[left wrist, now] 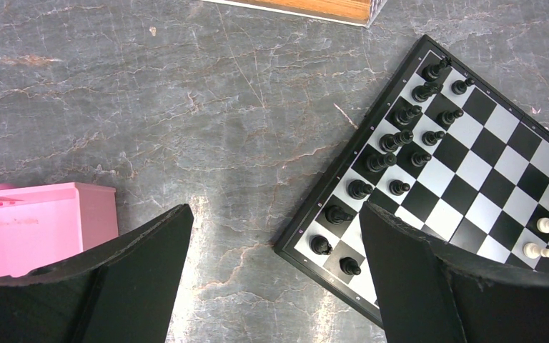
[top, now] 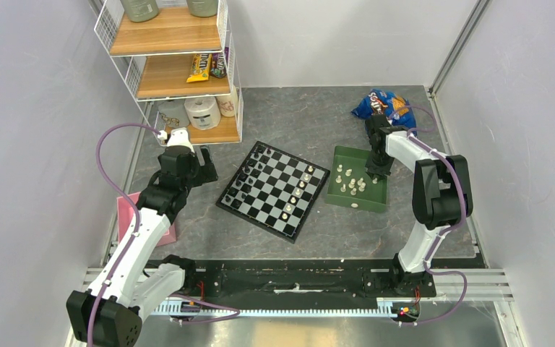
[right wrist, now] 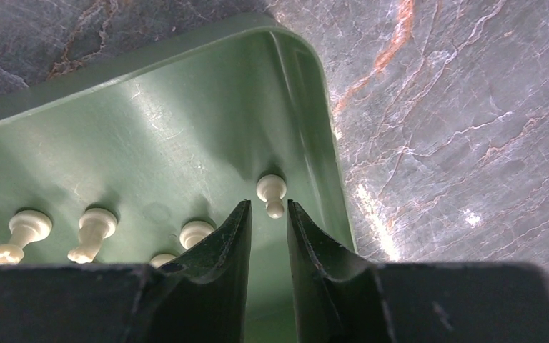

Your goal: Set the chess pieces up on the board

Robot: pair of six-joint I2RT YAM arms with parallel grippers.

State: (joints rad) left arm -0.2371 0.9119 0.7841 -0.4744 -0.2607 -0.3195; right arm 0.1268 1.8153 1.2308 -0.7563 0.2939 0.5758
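Observation:
The board (top: pixel 274 196) lies at the table's middle, black figures (top: pixel 248 177) along its left side and a few cream chess pieces (top: pixel 298 186) along its right. More cream pieces (top: pixel 352 183) stand in the green tray (top: pixel 347 154). My right gripper (top: pixel 377 173) reaches down into that tray. In the right wrist view its jaws (right wrist: pixel 269 204) stand a narrow gap apart, and the head of a standing pawn (right wrist: pixel 271 189) sits between the tips without touching. My left gripper (left wrist: pixel 275 209) hangs wide open and holds nothing, above bare table beside the board's (left wrist: pixel 472 171) left corner.
A pink box (top: pixel 126 213) sits at the left edge near my left arm. A wire shelf rack (top: pixel 181 65) with snacks and a paper roll stands at the back left. A blue chip bag (top: pixel 381 103) lies behind the tray. Other cream pieces (right wrist: pixel 93 229) stand left of my right fingers.

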